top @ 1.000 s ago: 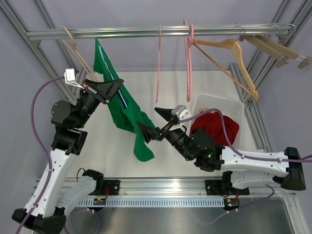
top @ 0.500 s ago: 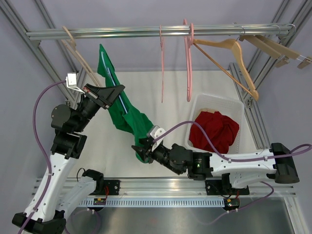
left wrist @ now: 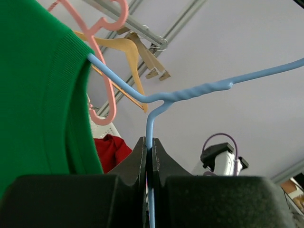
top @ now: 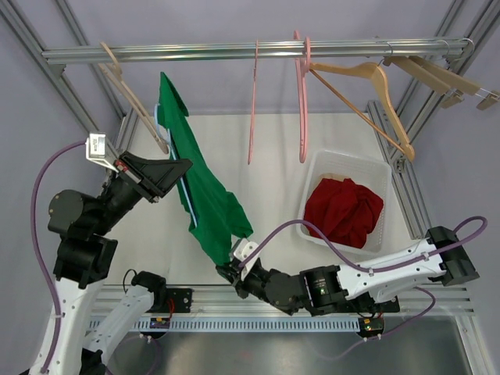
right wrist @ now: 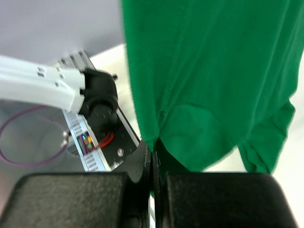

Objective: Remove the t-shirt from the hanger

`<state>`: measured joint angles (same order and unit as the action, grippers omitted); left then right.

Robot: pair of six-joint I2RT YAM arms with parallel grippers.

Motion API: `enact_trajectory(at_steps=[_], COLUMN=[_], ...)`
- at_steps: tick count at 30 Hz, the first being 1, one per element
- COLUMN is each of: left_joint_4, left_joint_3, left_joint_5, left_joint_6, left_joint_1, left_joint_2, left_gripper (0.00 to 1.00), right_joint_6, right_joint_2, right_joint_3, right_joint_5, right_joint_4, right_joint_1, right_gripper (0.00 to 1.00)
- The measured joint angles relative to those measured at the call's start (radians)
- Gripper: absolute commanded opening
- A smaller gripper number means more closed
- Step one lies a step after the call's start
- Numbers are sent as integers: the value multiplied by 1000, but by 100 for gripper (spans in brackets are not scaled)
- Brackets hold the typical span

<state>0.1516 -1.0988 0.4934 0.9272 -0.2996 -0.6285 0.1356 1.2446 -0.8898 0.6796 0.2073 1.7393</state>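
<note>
"Where do the right claw's tips sit, seen from above?"

"Just left of centre, low down. At the green t-shirt's hem."

"And the blue hanger?"

"In the left wrist view its wire runs off the right edge. Its stem vanishes between the left claw's shut fingers, and one shoulder is buried in fabric."

"The right wrist view?"

"The top edge cuts the shirt off."

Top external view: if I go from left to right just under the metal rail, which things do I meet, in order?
Left wooden hanger → green t-shirt → first pink hanger → second pink hanger → middle wooden hanger → far-right wooden hangers.
</note>
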Motion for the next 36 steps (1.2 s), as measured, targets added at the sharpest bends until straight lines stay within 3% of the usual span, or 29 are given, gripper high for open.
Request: enact_trajectory(at_steps=[5, 9, 18, 25, 30, 33, 34, 36], left_joint_4=[97, 115, 187, 259, 271, 275, 275, 275], left_joint_3=[-116, -158, -182, -104, -71, -65, -65, -66], left_joint_5=[14, 25, 190, 275, 338, 354, 358, 366], left_joint_6=[-71, -89, -74, -73, -56, -46, -43, -38], left_joint_1=[0, 0, -3, -85, -99, -110, -112, -114], left_joint_2=[23, 48, 95, 272, 313, 315, 315, 315], left_gripper=[0, 0, 0, 0, 0, 0, 0, 0], right_joint_6=[18, -23, -249, -377, -365, -317, -298, -267], right_joint_2=[1, 1, 1, -14, 3, 16, 19, 23], right_joint_3=[-2, -2, -98, -242, -292, -287, -278, -252], right_joint_5=[167, 235, 158, -6, -184, -329, -376, -454], right_joint_4=[-79, -69, -51, 7, 43, 87, 105, 151], right_joint_1=[95, 104, -156, -290, -401, -492, -512, -530], right_gripper=[0, 0, 0, 0, 0, 9, 18, 24])
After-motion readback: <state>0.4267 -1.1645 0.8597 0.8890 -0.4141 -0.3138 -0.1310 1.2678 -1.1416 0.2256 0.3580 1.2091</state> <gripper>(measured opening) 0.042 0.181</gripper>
